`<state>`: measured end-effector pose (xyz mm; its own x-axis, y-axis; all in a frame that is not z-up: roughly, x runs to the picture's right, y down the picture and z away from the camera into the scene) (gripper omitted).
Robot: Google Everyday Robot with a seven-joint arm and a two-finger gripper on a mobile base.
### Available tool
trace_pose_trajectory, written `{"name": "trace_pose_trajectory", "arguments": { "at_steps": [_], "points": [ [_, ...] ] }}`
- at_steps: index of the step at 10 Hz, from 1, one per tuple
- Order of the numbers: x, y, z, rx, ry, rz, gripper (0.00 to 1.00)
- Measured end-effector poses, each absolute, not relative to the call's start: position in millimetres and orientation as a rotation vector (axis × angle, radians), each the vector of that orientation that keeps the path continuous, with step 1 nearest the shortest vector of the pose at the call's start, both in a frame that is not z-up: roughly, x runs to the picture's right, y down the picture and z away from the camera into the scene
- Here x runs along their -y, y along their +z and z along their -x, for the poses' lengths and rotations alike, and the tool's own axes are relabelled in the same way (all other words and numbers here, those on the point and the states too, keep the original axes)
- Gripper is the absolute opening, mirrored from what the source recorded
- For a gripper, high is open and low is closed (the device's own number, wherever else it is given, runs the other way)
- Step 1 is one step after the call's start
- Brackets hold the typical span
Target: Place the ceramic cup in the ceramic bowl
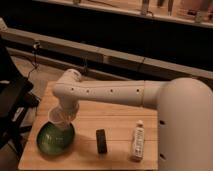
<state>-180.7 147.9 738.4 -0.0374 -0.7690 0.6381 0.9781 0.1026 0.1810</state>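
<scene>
The glossy green ceramic bowl (54, 139) sits at the front left of the wooden table (117, 122). The white ceramic cup (58, 118) is just above the bowl's far rim, tilted, at the end of my white arm. My gripper (64, 113) is at the cup, at the wrist end of the arm, directly over the bowl's back edge. The arm reaches in from the right across the table.
A small black rectangular block (101, 140) lies on the table right of the bowl. A slim white bottle (138, 142) lies further right, next to my white base (187, 130). A dark chair (12, 107) stands at the left of the table.
</scene>
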Motion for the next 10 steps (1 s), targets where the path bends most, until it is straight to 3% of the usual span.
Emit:
{"name": "trace_pose_trajectory", "arguments": {
  "at_steps": [7,9,10],
  "points": [
    [-148.3,736.3,181.6,0.705,-1.483,0.357,0.78],
    [-147.9,736.0,182.5,0.709,-1.484,0.356,0.76],
    [-148.2,736.4,182.5,0.710,-1.486,0.356,0.64]
  ]
}}
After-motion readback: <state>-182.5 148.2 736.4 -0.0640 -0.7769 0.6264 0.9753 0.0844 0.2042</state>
